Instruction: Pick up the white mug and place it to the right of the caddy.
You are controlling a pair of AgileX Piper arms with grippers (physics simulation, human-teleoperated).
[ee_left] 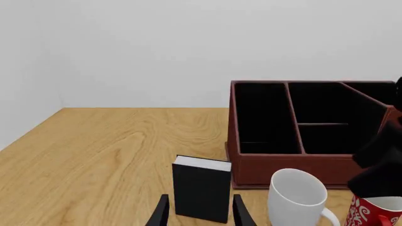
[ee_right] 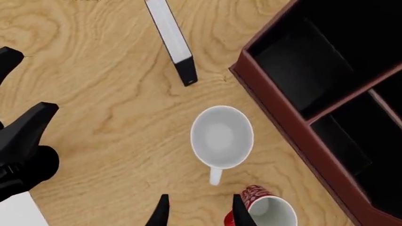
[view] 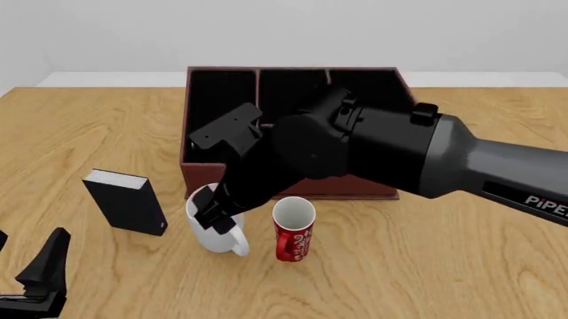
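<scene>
Hovering with the right tool [ee_right: 198, 212] spread above the white mug [ee_right: 221, 135], nothing pinched yet; next lowering straight down, avoiding the adjacent red mug [ee_right: 267, 211].

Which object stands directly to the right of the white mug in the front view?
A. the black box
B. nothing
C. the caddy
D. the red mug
D: the red mug stands upright just right of the white mug, both in front of the caddy.
</scene>
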